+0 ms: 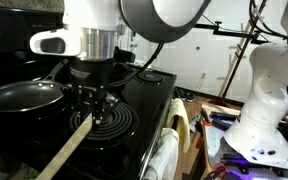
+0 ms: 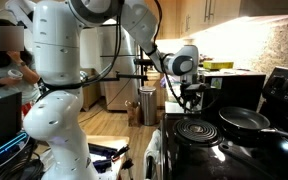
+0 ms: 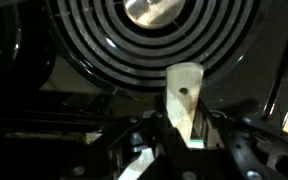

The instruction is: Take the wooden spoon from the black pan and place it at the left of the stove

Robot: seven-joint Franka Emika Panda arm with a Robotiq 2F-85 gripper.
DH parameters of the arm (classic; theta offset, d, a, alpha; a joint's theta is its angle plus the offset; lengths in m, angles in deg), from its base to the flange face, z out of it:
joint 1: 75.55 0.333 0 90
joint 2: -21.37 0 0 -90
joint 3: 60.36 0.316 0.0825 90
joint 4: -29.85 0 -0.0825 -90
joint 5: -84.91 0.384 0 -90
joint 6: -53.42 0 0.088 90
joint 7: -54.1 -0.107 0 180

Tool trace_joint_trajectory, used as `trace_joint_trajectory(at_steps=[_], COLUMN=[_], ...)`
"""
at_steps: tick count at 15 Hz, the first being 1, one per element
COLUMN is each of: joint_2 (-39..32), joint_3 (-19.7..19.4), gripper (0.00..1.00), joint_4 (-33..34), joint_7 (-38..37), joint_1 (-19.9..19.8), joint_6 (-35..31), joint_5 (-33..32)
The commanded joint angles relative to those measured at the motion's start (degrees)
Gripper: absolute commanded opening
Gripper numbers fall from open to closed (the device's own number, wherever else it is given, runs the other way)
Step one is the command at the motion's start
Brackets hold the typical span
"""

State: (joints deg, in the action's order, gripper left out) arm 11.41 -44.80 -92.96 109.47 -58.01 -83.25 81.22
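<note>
My gripper (image 1: 95, 104) is shut on the wooden spoon (image 1: 69, 145) and holds it above the stove (image 1: 149, 95). The pale spoon slants down to the lower left. In the wrist view the spoon's handle end with a small hole (image 3: 184, 95) sticks out between the jaws (image 3: 182, 135), over the coiled burner ring (image 3: 149, 40). The black pan (image 1: 22, 96) sits empty on the stove beside the gripper, and it also shows in an exterior view (image 2: 242, 120). The gripper (image 2: 191, 102) hangs over the coil (image 2: 197, 130).
A pale dish towel (image 1: 169, 152) hangs at the stove's front. The stove's black back panel (image 2: 284, 90) stands behind the pan. The white robot body (image 2: 59, 90) fills the near side. A person (image 2: 9, 65) and a bin (image 2: 147, 105) are in the background.
</note>
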Motion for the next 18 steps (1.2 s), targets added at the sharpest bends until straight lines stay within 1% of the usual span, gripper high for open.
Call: trace_joint_trajectory(at_steps=[1,4,6,8,9,12,13,17,18], joint_2=[-4.9,-6.3,-6.7,-6.3,-6.5,-6.5,-6.5,-6.6,-6.8], joint_3=[2.2,3.5,3.8,4.3,4.4,4.7,4.7,5.3,5.5], gripper=[0.07,0.07,0.07,0.07,0.29,0.29,0.07,0.07,0.07], joint_4=[4.9,7.1,7.4,6.9,6.6,6.6,6.6,7.4,7.9], joint_7=[-2.2,-4.2,-5.8,-6.8,-4.8,-5.5,-5.5,-5.4,-4.9], joint_1=[-0.2,0.1,0.7,0.7,0.0,0.1,0.1,0.8,1.1], joint_6=[0.0,2.5,3.0,2.0,1.6,1.6,1.6,2.2,3.3], joint_5=[0.7,0.3,-1.2,-0.7,-0.5,-0.5,-0.5,-0.9,-1.4])
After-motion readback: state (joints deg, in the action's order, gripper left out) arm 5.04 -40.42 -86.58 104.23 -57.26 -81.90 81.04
